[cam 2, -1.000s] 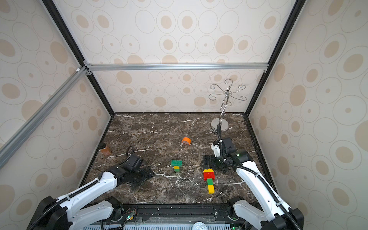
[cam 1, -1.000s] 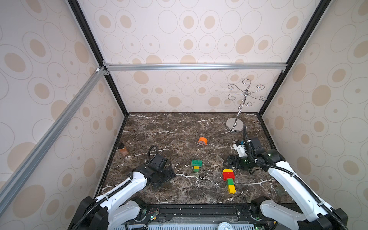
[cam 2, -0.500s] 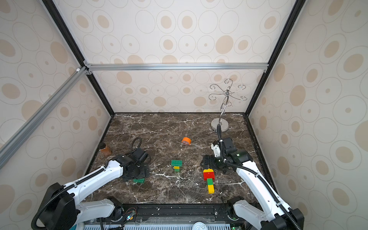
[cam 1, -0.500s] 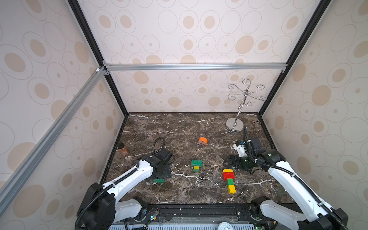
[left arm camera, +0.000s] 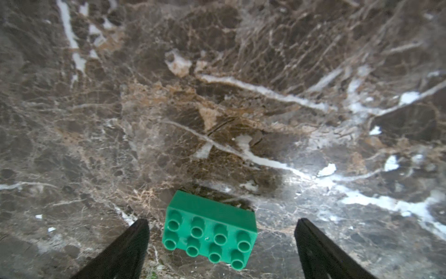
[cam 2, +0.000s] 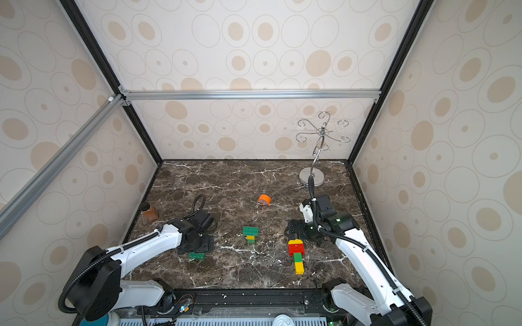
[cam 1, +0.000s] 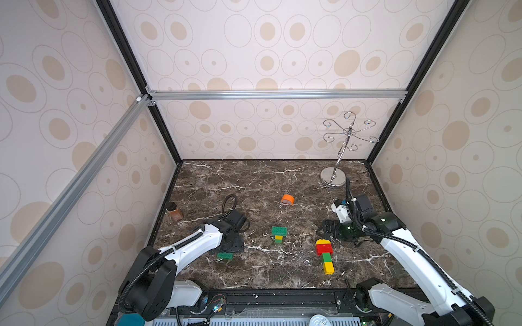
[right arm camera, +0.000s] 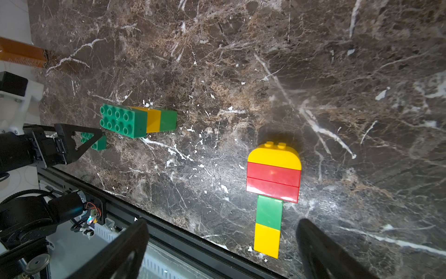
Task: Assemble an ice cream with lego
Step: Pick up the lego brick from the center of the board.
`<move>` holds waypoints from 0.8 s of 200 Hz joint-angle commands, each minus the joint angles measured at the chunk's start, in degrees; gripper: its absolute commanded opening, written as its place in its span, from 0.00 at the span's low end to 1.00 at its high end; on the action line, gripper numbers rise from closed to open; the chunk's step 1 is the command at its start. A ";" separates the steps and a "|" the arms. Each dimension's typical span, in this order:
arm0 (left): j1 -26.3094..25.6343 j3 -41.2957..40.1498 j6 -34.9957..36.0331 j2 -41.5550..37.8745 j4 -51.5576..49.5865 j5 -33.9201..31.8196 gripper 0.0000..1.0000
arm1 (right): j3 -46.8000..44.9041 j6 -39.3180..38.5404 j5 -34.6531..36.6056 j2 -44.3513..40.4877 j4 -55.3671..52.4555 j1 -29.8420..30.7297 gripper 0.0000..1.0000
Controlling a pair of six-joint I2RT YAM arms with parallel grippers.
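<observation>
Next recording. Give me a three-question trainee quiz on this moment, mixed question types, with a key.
1. True or false: the left gripper is shut on the loose green brick.
2. What colour is the domed piece capping the red end of the long stack that lies flat? A) blue B) yellow C) white
3. Which orange thing lies alone toward the back of the table?

Key
1. False: the jaws stand open, with a gap on each side of the brick.
2. B.
3. The roll of tape.
</observation>
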 commanded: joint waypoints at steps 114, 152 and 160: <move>1.65 -3.75 -4.11 1.26 3.43 5.26 0.93 | 0.84 -0.64 2.02 -2.60 -2.49 -0.44 0.99; 1.50 -5.53 -5.96 -2.01 4.39 9.09 0.90 | 0.84 -0.64 1.77 -2.17 -2.24 -0.42 0.99; 1.41 -5.97 -6.11 -2.37 4.84 9.66 0.90 | 0.84 -0.65 1.61 -1.96 -1.94 -0.42 0.98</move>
